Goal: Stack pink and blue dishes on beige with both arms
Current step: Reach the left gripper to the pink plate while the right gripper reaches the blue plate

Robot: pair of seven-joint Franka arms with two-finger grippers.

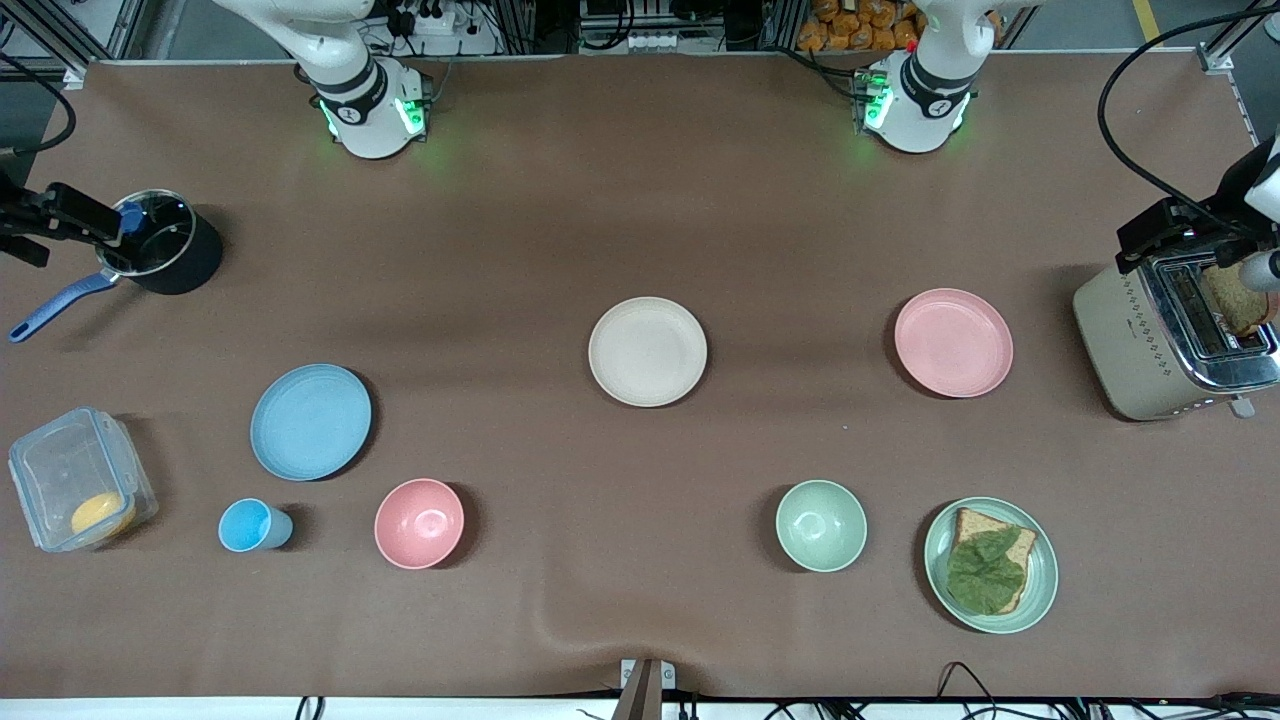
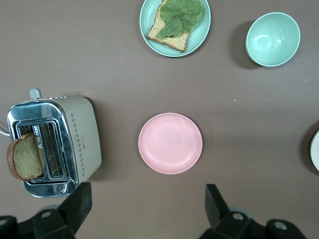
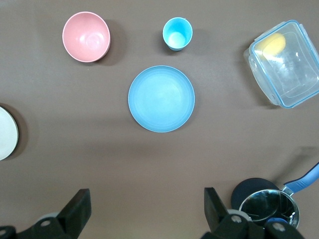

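Beige plate (image 1: 647, 351) lies flat mid-table, nothing on it, and serves as landmark; pink plate (image 1: 953, 342) sits well apart from it toward the left arm's end, about level w/ it, bare; blue plate (image 1: 310, 421) sits well apart toward the right arm's end and a bit nearer the front camera than the beige one, also bare. Left gripper (image 2: 147, 206) hangs high over the table betw. pink plate and toaster (image 1: 1170, 335), fingers (image 2: 215, 201) spread wide, nothing betw. them; right gripper (image 3: 145, 208) is up over the table above the blue plate's area, fingers (image 3: 213, 204) likewise wide apart and empty. Other items rel. to beige plate: pink bowl (image 1: 419, 523) and blue cup (image 1: 252, 525) nearer the front camera toward the right arm's end, just past the blue plate; green bowl (image 1: 821, 525) and green plate w/ bread and a leaf (image 1: 990, 564) nearer the front camera toward the left arm's end; clear lidded box (image 1: 78, 478) w/ sth yellow inside and dark pot w/ blue handle (image 1: 160, 255) out at the right arm's end; toaster holds a bread slice (image 2: 24, 156) in its slot.
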